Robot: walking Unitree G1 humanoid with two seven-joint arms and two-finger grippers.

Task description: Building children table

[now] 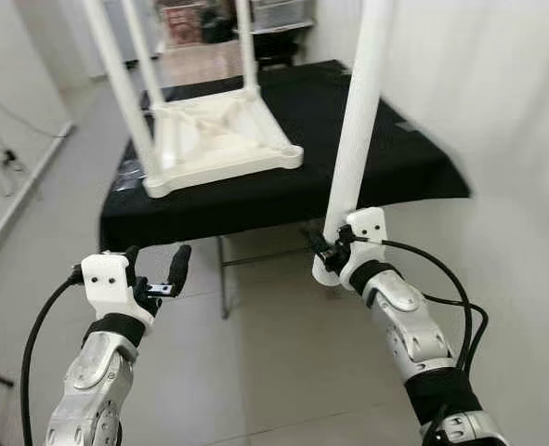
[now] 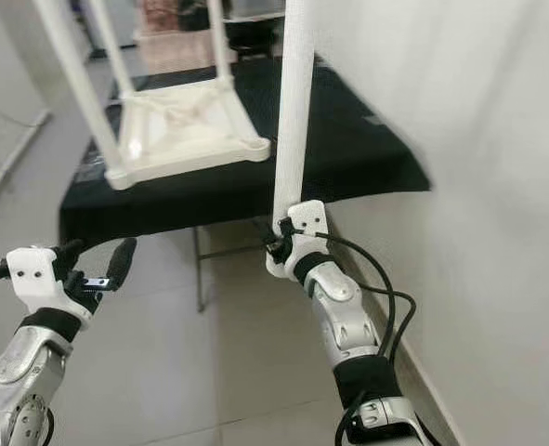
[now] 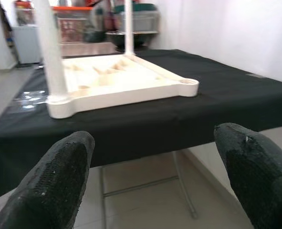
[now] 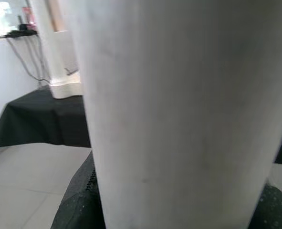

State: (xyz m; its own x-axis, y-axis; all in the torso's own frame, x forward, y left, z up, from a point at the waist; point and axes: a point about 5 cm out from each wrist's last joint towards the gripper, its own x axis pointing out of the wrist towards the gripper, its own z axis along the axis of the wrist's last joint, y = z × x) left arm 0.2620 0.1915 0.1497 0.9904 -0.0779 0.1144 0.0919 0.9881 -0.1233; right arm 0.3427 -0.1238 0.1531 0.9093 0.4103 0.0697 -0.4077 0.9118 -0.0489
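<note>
A white plastic children's table [image 1: 220,139] lies upside down on a black-covered table [image 1: 385,158], with three legs fitted and pointing up. Its near right corner socket [image 1: 293,151] holds no leg. My right gripper [image 1: 328,251] is shut on the lower end of a loose white leg [image 1: 356,121], held upright in front of the black table's near edge. In the right wrist view the leg [image 4: 179,105] stands close between the black fingers [image 4: 76,200]. My left gripper [image 1: 155,269] is open with nothing in it, low and in front of the table's left corner.
A white wall [image 1: 497,111] runs close along my right side. Grey tiled floor [image 1: 255,372] lies below. Metal legs [image 1: 223,279] of the black table stand under it. Shelves with boxes and bins [image 3: 83,24] are at the back of the room.
</note>
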